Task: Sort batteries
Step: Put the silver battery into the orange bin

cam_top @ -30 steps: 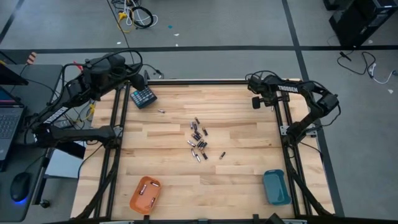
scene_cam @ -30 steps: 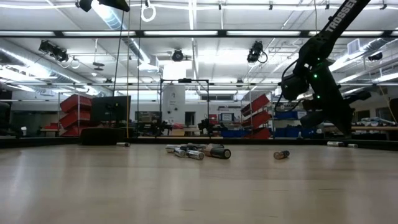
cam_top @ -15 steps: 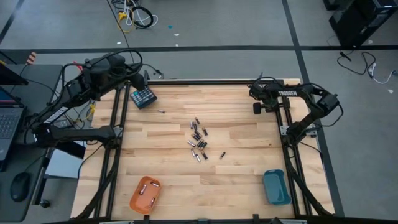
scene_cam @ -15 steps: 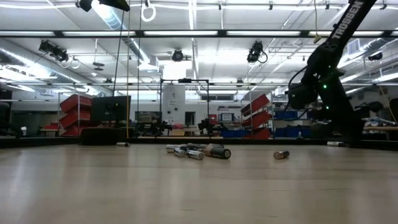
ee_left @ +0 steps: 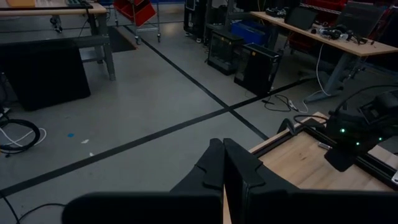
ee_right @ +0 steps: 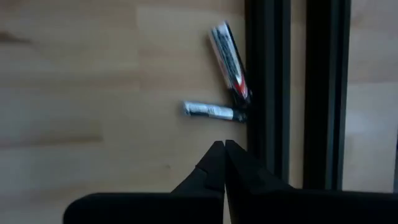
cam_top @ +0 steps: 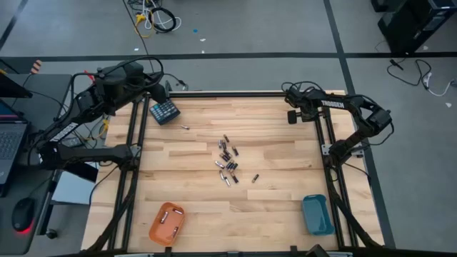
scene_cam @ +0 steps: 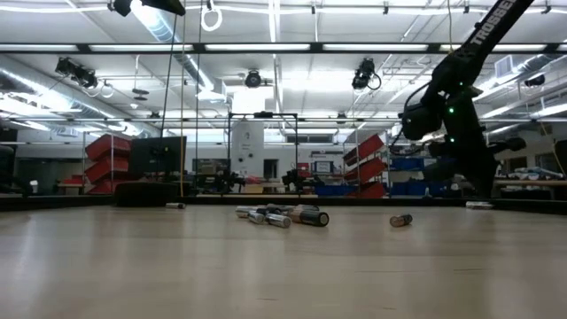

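Note:
Several batteries lie loose in a cluster on the middle of the wooden table; the low view shows the same batteries as a low pile. One more battery lies apart to the far left. My right gripper hangs shut over the far right of the table. In its wrist view my right gripper points down near a larger battery and a thin silvery battery, both lying beside a black rail. My left gripper is shut and empty, raised at the far left corner.
An orange tray with a few batteries in it stands at the near left, a blue tray at the near right. A dark teal calculator lies at the far left. Black frame rails run along the table's sides.
My right gripper, still shut, dipped a little toward the table's near edge and then swung back toward the far edge, ending close to where it was. The batteries in the cluster have not moved, but a small one by my right gripper has shifted.

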Controlling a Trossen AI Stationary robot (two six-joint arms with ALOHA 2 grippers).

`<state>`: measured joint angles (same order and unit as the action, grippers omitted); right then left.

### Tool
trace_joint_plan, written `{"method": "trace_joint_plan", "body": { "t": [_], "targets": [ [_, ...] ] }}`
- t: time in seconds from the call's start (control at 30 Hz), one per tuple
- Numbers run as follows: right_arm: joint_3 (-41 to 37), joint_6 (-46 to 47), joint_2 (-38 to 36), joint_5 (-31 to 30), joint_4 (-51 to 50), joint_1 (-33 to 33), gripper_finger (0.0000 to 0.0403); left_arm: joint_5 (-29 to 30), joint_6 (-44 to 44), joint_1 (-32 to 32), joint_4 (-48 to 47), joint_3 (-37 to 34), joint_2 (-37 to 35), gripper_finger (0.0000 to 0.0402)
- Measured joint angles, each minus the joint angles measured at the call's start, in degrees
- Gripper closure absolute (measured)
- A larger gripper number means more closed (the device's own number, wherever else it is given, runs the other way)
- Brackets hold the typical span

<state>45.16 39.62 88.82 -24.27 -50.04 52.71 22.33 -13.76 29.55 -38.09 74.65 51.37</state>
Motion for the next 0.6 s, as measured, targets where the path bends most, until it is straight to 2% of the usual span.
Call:
{"method": "trace_joint_plan", "body": {
  "t": [0.17, 0.6],
  "targets": [
    [0.1, -1.9, 0.1, 1.7, -1.6, 0.3, 0.0403, 0.0, 0.1, 0.0, 0.2, 0.0, 0.0, 0.0401],
    [-0.6, 10.8, 0.1, -1.0, 6.5, 0.3, 0.0390, 0.0, 0.4, 0.0, 1.0, 0.0, 0.0, 0.0401]
  ]
}}
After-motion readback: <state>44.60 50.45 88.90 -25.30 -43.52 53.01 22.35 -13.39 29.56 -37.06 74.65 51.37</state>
